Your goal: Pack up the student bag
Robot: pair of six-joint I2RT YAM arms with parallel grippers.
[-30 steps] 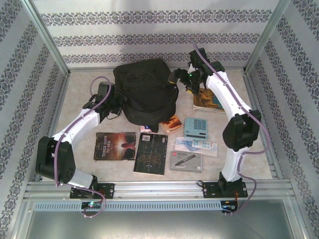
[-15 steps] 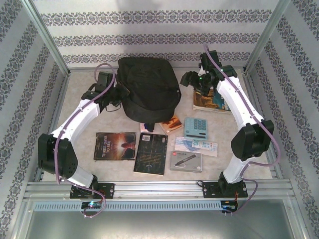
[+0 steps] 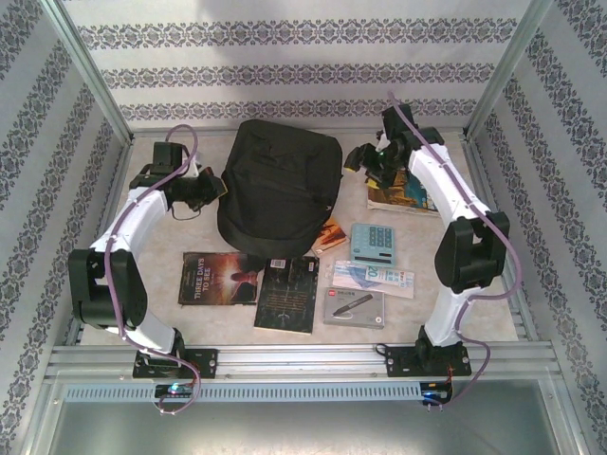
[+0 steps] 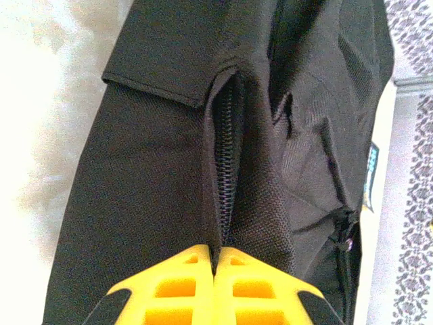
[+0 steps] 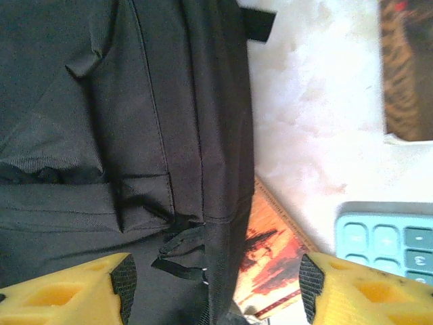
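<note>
The pale mottled table [image 3: 161, 246] carries the large black soft fabric student bag [image 3: 280, 185], which lies flat at the far middle, between my two arms. Its near edge reaches the top of the black hardback book [image 3: 287, 294].

My left claw [image 4: 215, 254] sits at the bag's left side with its yellow fingers [image 4: 183, 277] pressed together. The zip seam runs straight into the line where they meet, so I seem to be pinching a fold of fabric there, though the grip point itself is hidden. My right claw [image 5: 216, 284] hangs over the bag's right edge with its fingers spread wide, holding nothing.

The risk is on the left. A thin fold can slip out of my pinch if I pull harder. If it holds, the whole bag may drag over the small orange-covered book [image 5: 270, 264] tucked under its corner, beside the pale blue calculator [image 5: 385, 237].

Half a second ago the bag stood rounder and farther back. Now it has spread toward me, and my left claw has drawn outward.
</note>
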